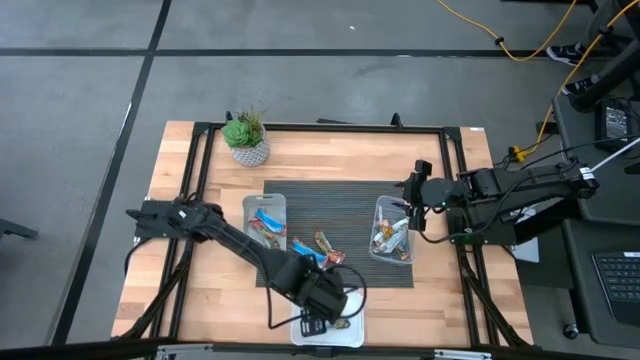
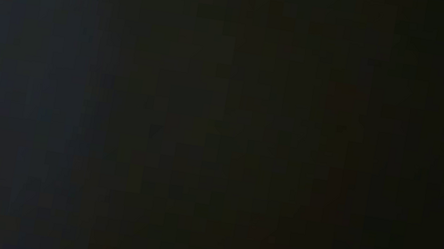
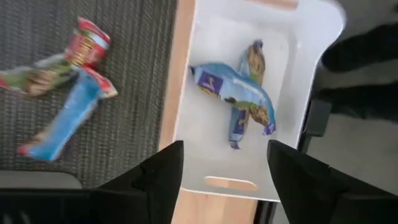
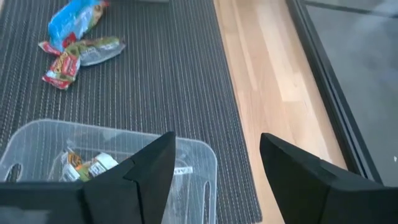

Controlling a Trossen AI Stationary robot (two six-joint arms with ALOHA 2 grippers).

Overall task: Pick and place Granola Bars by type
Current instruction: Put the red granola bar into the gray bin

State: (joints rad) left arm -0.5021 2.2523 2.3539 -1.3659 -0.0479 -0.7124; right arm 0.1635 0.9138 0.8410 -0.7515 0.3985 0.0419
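Two blue-wrapped granola bars (image 3: pixel 233 93) lie crossed in the white tray (image 3: pixel 211 155) at the table's near edge. My left gripper (image 3: pixel 225 149) hovers open above that tray (image 1: pixel 355 330) and holds nothing. Loose bars lie on the dark mat: a red-and-green one (image 3: pixel 87 43) and a blue one (image 3: pixel 62 121), also seen in the high view (image 1: pixel 315 248). My right gripper (image 4: pixel 216 138) is open over the right clear bin (image 4: pixel 199 162), which holds bars (image 4: pixel 87 165). The left clear bin (image 1: pixel 265 220) holds blue and red bars.
A potted plant (image 1: pixel 246 138) stands at the far left of the table. The ribbed dark mat (image 1: pixel 340 200) carries both bins. Black frame rails (image 1: pixel 200 200) run along the table's sides. The low view is dark and shows nothing.
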